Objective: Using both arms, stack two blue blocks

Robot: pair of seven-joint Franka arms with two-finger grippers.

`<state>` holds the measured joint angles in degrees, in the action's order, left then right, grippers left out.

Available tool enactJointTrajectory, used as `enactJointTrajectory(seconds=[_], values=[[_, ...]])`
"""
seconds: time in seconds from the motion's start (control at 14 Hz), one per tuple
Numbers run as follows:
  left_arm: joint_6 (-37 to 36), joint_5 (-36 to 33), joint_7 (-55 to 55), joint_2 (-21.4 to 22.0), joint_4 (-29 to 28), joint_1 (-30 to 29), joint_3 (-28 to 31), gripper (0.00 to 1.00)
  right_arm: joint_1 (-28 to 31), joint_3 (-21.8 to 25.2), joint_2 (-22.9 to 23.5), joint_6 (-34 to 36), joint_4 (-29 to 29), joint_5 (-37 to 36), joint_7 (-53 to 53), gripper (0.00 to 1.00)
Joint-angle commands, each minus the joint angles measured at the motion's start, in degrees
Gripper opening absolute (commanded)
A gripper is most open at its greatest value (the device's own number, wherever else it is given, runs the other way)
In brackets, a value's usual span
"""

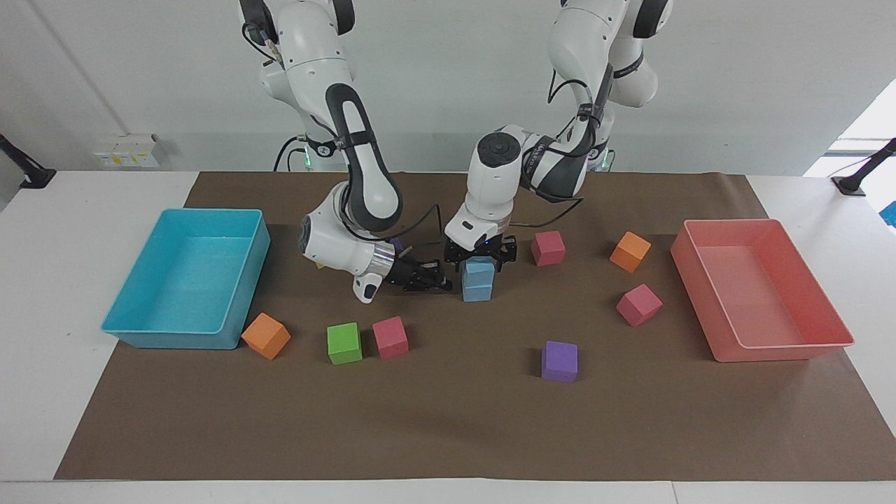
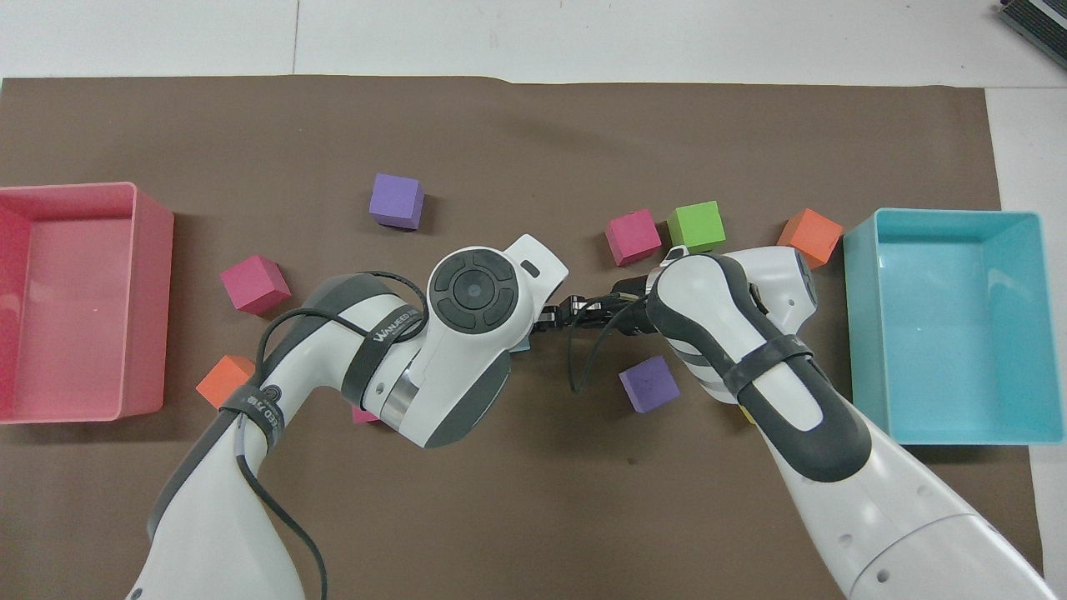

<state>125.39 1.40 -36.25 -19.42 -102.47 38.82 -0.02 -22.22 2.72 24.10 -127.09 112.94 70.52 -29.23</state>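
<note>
Your two light-blue foam cubes [image 1: 479,278] stand stacked; the left gripper [image 1: 480,253] straddles the upper cube with jaws spread, gripping nothing, the right gripper [image 1: 435,278] waits beside the stack, closed and empty, so only withdrawal looks left.

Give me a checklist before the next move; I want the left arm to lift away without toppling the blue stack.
1. Upper blue block sits on lower blue block: ok.
2. The two blocks line up, no clear overhang: ok.
3. Left tool is open, straddling the upper blue block: ok.
4. Its fingers are fully free of the block's sides: cannot tell.
5. Right tool is shut, low beside the stack and apart from it: ok.
</note>
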Motion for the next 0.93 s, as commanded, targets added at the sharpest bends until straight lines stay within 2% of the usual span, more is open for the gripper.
enactJointTrajectory(seconds=[0.0,0.29,0.43,0.57,0.72,0.86], values=[[0.4,0.7,-0.3,1.7,-0.8,0.6,1.0,1.0,0.1,-0.3,-0.4,-1.3,0.8,0.8,-2.7,0.0],[-3.6,0.8,-0.3,6.4,-0.8,-0.1,1.7,1.0,0.8,-0.3,-1.0,-0.6,0.7,0.7,-3.8,0.0],[-9.7,0.8,0.3,10.3,-1.2,-2.7,1.7,1.0,0.8,-0.1,-2.6,-0.6,0.7,-0.6,-3.2,0.0],[-11.7,0.8,1.7,13.1,-1.8,-5.1,1.7,1.0,1.6,0.0,-3.9,-0.5,0.7,-2.7,-2.5,0.0],[-12.9,0.8,5.2,16.6,-5.6,-6.3,1.8,1.0,1.9,0.3,-5.5,-0.5,0.5,-8.3,-0.8,0.0],[-12.2,0.7,8.1,20.5,-12.3,-7.9,1.8,1.0,3.0,0.3,-8.0,-0.4,-0.1,-18.4,4.9,0.0]])
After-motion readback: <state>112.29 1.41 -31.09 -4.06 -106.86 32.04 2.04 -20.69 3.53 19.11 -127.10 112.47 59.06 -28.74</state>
